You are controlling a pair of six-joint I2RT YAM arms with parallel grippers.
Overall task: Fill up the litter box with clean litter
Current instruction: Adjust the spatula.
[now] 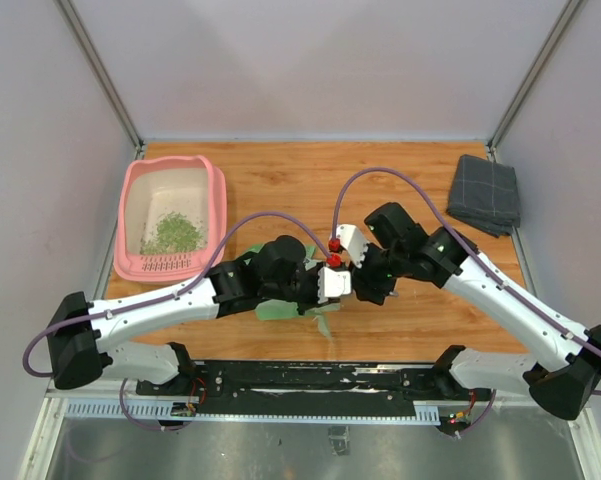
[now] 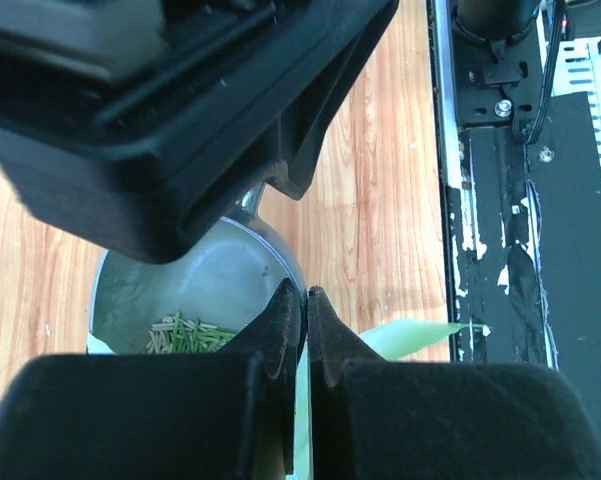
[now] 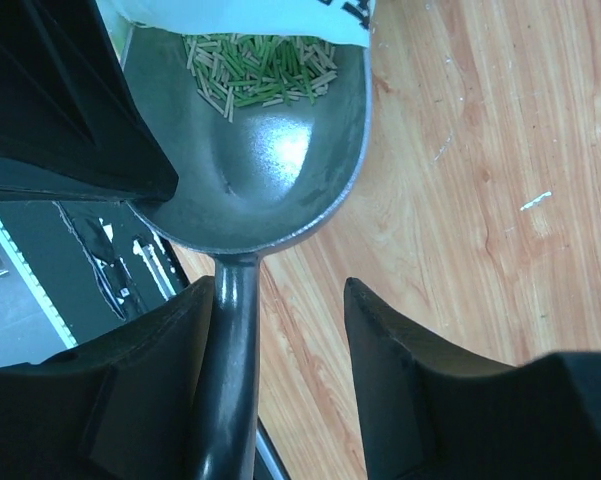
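Observation:
The pink litter box (image 1: 130,205) stands at the table's left with a patch of clean litter (image 1: 173,235) on its cream floor. My left gripper (image 2: 306,295) is shut on the edge of a light green bag (image 2: 410,335), raised over the table's near middle (image 1: 315,290). A grey metal scoop (image 3: 270,160) is in the air at the bag's mouth with green granules (image 3: 260,65) in its bowl. My right gripper (image 3: 280,290) is open around the scoop's handle (image 3: 230,380). The handle rests against one finger, and the other finger stands apart from it.
A grey folded cloth (image 1: 485,193) lies at the table's right edge. The two arms meet head to head at the near middle of the wooden table (image 1: 300,180), above the bag (image 1: 278,310). The black base rail (image 1: 310,380) runs along the near edge.

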